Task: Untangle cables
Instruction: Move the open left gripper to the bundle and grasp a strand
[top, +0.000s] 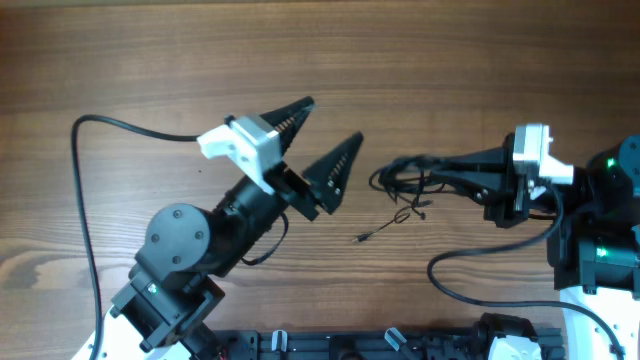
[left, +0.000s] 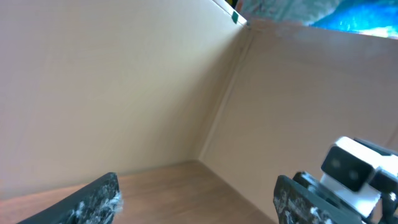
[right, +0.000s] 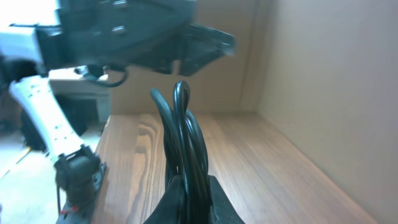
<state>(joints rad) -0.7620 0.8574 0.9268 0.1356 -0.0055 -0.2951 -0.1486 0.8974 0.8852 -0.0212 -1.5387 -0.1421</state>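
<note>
The cables are a small bunch of thin black cords at mid-right of the wooden table. One loose end trails down-left to a small plug. My right gripper is shut on the bunch from the right. In the right wrist view the jaws pinch several cord loops that stand up above them. My left gripper is open and empty, raised left of the bunch and apart from it. In the left wrist view its fingers are spread wide with only table and wall between them.
A thick black arm cable loops over the left of the table. The left arm's body fills the lower left. A black rail runs along the front edge. Tan walls enclose the table's far sides.
</note>
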